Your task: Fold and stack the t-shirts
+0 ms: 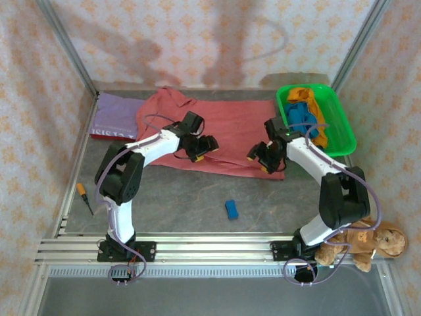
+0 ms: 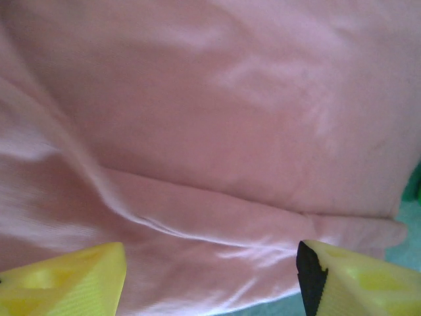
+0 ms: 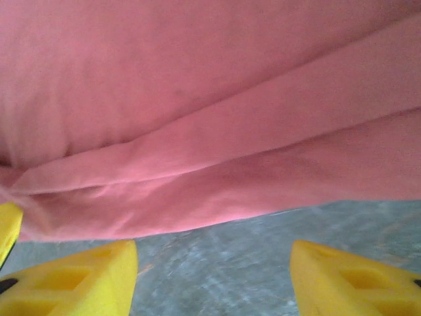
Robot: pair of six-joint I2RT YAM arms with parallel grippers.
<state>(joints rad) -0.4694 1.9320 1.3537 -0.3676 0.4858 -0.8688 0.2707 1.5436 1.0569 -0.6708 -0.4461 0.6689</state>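
Observation:
The large salmon-pink t-shirt [image 1: 227,131] lies spread across the back middle of the table. My left gripper [image 1: 201,147] hovers over its front-left part. In the left wrist view the yellow fingers [image 2: 66,280] stand wide apart above the pink cloth [image 2: 217,131], with nothing between them. My right gripper [image 1: 264,158] is at the shirt's front-right corner. There the open right gripper [image 3: 214,276] sits over bare grey table, just short of the folded hem [image 3: 217,184]. A folded lilac t-shirt [image 1: 116,113] lies on a dark red one [image 1: 110,134] at back left. Blue [image 1: 300,116] and orange [image 1: 317,108] t-shirts lie in the bin.
A green bin [image 1: 342,135] stands at back right. A small blue block [image 1: 231,209] lies on the table's front middle and a screwdriver [image 1: 84,196] near the left rail. A brown teddy bear [image 1: 370,241] sits by the right arm's base. Papered walls enclose the table.

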